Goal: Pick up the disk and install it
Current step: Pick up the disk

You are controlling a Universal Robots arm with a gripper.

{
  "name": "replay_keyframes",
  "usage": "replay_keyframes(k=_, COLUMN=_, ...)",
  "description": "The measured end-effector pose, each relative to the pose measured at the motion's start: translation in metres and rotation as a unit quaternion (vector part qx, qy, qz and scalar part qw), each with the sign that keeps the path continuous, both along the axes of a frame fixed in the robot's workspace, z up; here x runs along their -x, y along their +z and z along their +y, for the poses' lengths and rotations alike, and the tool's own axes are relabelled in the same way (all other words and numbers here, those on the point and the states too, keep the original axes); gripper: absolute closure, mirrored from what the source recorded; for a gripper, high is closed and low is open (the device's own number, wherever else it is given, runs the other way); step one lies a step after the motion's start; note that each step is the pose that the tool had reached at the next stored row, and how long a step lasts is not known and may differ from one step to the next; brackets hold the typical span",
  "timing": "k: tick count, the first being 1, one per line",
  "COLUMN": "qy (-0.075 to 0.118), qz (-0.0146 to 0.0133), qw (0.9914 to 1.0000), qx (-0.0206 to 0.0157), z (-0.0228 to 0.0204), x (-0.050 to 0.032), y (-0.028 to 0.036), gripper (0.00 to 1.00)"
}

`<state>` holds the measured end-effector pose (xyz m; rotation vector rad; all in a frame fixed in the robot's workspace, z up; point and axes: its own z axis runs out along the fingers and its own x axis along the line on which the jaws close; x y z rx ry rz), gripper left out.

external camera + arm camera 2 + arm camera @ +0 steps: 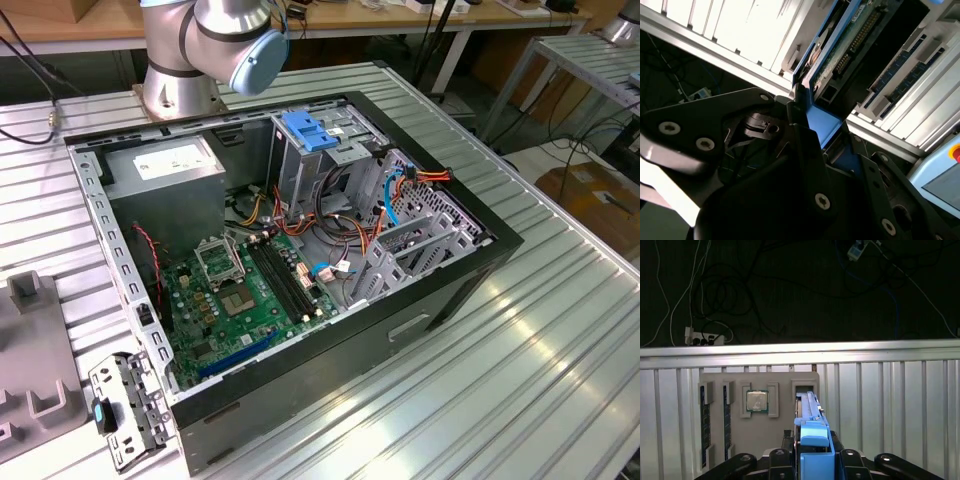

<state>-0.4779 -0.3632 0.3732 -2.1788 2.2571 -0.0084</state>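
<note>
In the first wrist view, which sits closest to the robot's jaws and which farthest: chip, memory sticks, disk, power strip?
1. In the jaws: the disk, held by the gripper, upright in a slot of the grey tray.
2. Next pocket over: the chip.
3. Beyond the chip: the memory sticks.
4. On the floor past the table: the power strip.

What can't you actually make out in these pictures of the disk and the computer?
The disk stands edge-on in the first wrist view, so its label is hidden.
Its near end in the second wrist view is covered by the gripper.
The robot arm is cut off by the exterior view's top edge.
The drive cage has its bays hidden by the blue bracket and cables.
</note>
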Motion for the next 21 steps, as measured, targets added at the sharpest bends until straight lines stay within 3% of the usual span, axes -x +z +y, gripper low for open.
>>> replay_keyframes(k=21, qy=0.000, qz=0.0000, qw=1.00000, qx=0.0000, z=0.0000, x=0.0000, y=0.0124, gripper=0.63)
